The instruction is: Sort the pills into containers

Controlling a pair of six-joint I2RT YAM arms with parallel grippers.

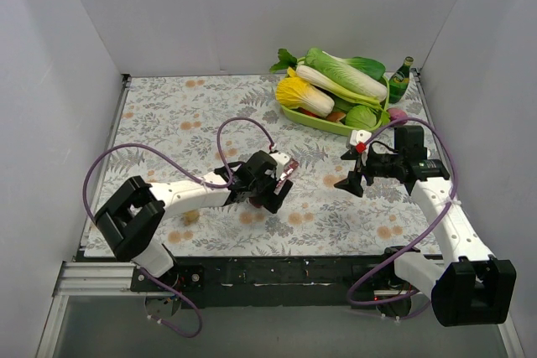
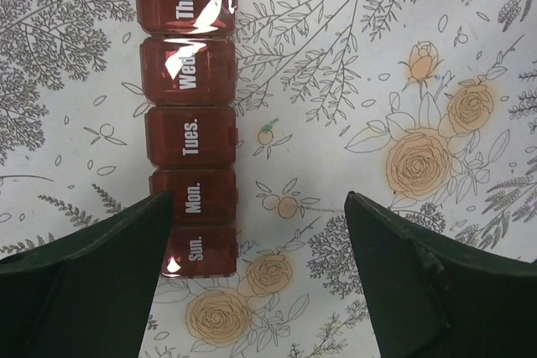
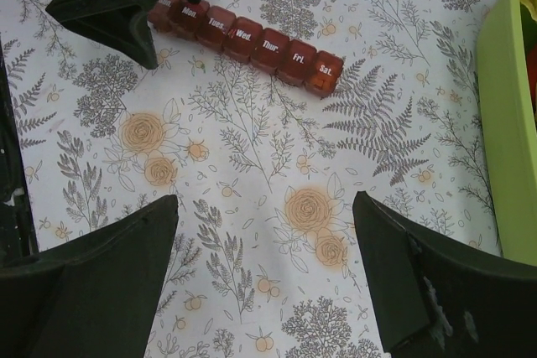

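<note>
The dark red pill-organizer strip [image 2: 190, 136] lies on the flowered cloth with its day lids shut. It also shows in the right wrist view [image 3: 252, 38], and in the top view [image 1: 288, 168] it is partly under the left arm. My left gripper [image 2: 258, 200] is open and empty, hovering over the strip's Sun. end, with its left finger [image 2: 92, 278] over the strip's edge. It also shows in the top view [image 1: 273, 188]. My right gripper [image 3: 264, 200] is open and empty over bare cloth, to the right of the strip [image 1: 352, 175]. I see no clear pills, only a tiny green speck [image 2: 267, 133].
A green tray [image 1: 323, 120] of toy vegetables stands at the back right; its rim shows in the right wrist view [image 3: 506, 123]. A green bottle [image 1: 401, 80] and a small purple object [image 1: 397, 115] sit beside it. White walls enclose the table.
</note>
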